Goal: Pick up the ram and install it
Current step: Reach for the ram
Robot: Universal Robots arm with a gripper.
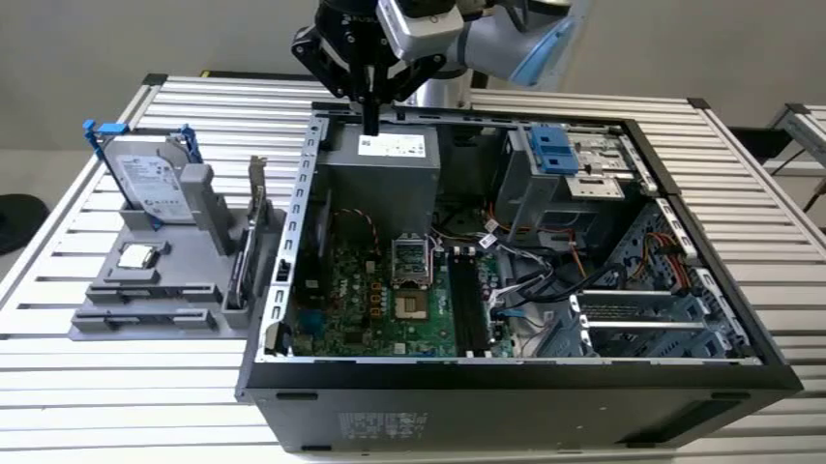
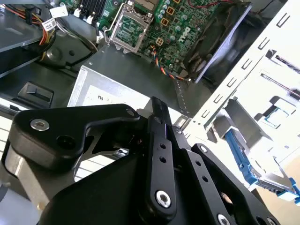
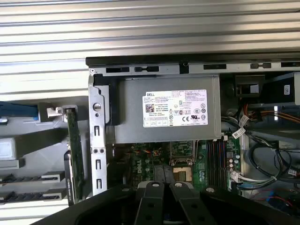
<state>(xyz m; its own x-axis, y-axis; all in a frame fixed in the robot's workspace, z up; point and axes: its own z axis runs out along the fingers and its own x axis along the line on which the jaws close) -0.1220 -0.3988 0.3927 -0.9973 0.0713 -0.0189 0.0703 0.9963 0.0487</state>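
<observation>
Ram, a long, thin dark green circuit-board stick (image 1: 238,263), seems to stand on edge in the grey plastic holder (image 1: 142,319) beside the open black computer case (image 1: 516,391), well apart from the arm. The black gripper (image 1: 371,124) hangs above the case's silver power supply box (image 1: 387,174), its fingers pressed together on nothing.

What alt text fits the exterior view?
A black gripper hangs above the far edge of an open black computer tower case lying on a slatted metal table. A grey parts holder with a silver hard drive stands at the exterior view's left.
</observation>
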